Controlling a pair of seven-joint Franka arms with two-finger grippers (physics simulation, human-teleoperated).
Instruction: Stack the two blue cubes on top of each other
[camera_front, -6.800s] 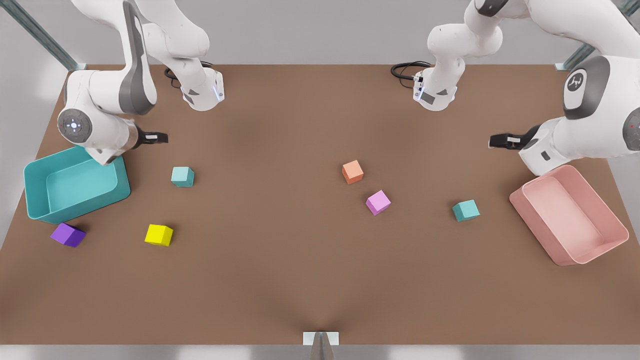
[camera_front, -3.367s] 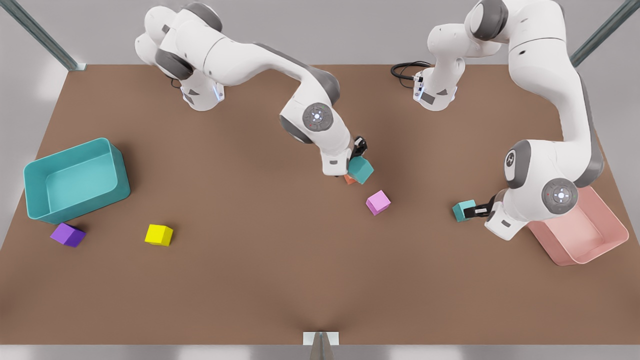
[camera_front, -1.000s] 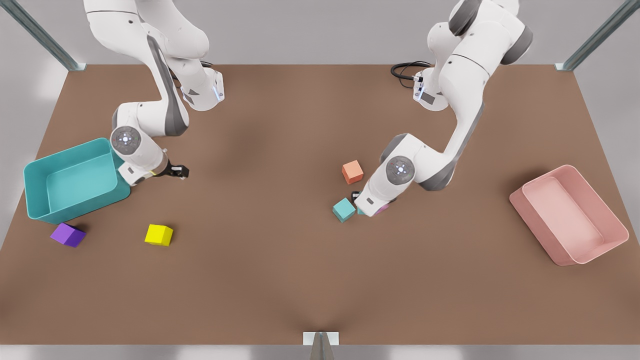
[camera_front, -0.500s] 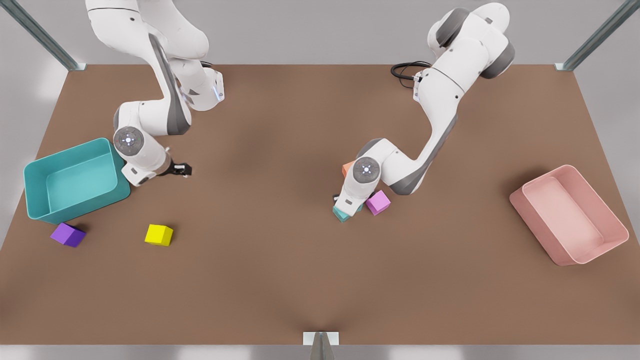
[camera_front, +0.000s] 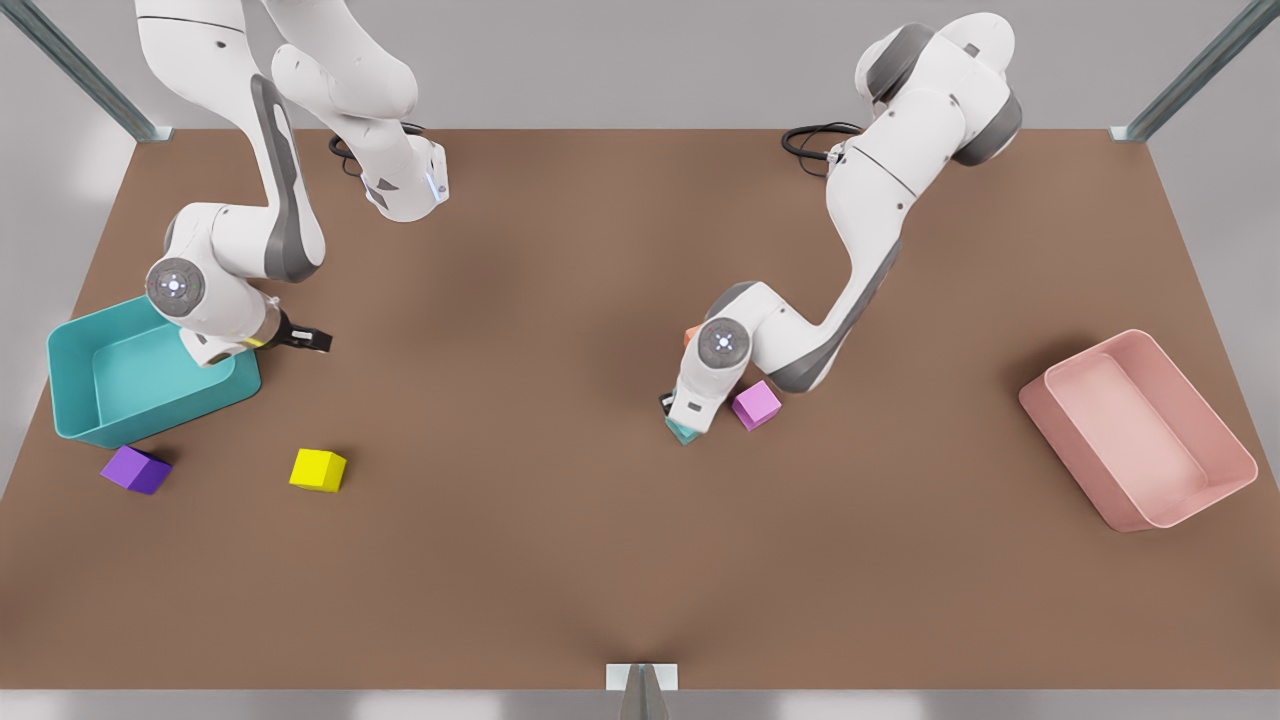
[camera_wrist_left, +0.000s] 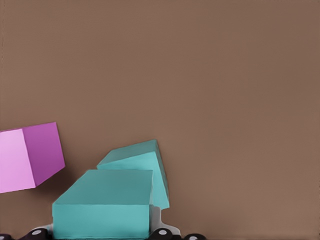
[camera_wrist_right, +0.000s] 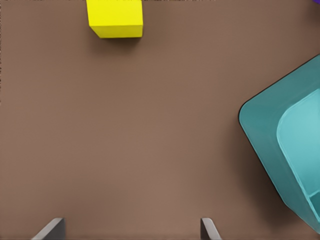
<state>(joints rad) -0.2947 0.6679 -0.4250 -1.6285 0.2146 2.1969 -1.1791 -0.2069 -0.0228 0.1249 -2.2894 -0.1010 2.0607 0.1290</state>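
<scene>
I see L gripper (camera_front: 678, 412) clamping one teal cube (camera_wrist_left: 102, 205) over 2nd teal cube (camera_wrist_left: 145, 165), pink cube (camera_front: 756, 404) beside; R gripper (camera_front: 312, 341) released near teal bin (camera_front: 70, 400), open table (camera_front: 520, 540) around.

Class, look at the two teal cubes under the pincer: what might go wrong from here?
1. The second teal cube looks tilted beneath the held teal cube in the left pincer; released, the top one may slide off.
2. The pink cube sits close by and might get nudged on retreat.
The right pincer waits open near the teal bin.
</scene>
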